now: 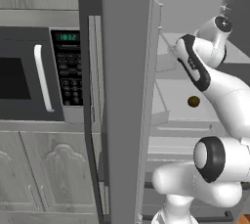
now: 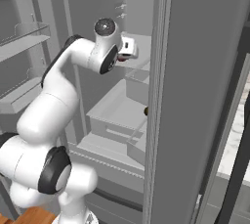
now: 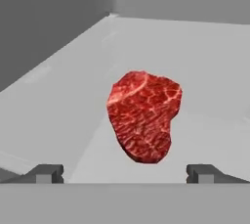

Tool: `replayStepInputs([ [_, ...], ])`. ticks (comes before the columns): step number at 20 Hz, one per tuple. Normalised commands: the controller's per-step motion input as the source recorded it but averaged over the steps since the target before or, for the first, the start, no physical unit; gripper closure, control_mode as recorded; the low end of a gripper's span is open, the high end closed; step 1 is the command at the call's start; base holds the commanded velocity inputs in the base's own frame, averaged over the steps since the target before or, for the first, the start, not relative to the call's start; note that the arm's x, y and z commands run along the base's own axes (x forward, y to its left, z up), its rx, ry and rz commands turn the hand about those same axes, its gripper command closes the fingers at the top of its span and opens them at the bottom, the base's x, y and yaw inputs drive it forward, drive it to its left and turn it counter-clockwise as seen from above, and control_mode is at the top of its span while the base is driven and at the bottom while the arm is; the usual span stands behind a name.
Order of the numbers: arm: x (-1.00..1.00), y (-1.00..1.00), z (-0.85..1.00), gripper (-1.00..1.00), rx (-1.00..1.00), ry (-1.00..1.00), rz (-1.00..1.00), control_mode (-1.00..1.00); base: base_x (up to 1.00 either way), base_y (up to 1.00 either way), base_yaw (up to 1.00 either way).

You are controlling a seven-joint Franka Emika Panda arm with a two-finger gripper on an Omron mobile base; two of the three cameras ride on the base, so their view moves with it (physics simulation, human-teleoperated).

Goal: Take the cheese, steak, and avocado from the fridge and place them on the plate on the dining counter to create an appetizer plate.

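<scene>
Your claw point(image 3: 125, 174) is standing fully open inside the fridge point(image 2: 195, 71), its tips flanking the steak point(image 3: 143, 116), which is lying on a pale upper shelf just ahead, not yet gripped; you are best advised to be advancing level until the meat is sitting squarely between the tips before closing. The left base view is showing the avocado point(image 1: 194, 101) resting on a lower shelf, while the hand view is giving you the steak
</scene>
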Motion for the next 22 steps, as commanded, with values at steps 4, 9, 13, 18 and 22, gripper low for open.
replayStepInputs([
  [4, 0.31, -0.01, 0.00, -1.00, 0.00, 0.08, 0.00, -1.00, 0.00, 0.00, 0.00],
  [9, 0.33, 0.00, -0.08, -1.00, 0.00, 0.02, 0.00, -1.00, 0.00, 0.00, 0.00],
  [13, 0.23, -0.06, -0.21, -1.00, 0.00, 0.00, 0.00, -1.00, 0.00, 0.00, 0.00],
  [18, 0.10, -0.05, -0.42, -1.00, 0.00, 0.00, 0.00, -1.00, 0.00, 0.00, 0.00],
  [22, 0.10, 0.00, -0.47, -1.00, 0.00, 0.01, 0.00, -1.00, 0.00, 0.00, 0.00],
])
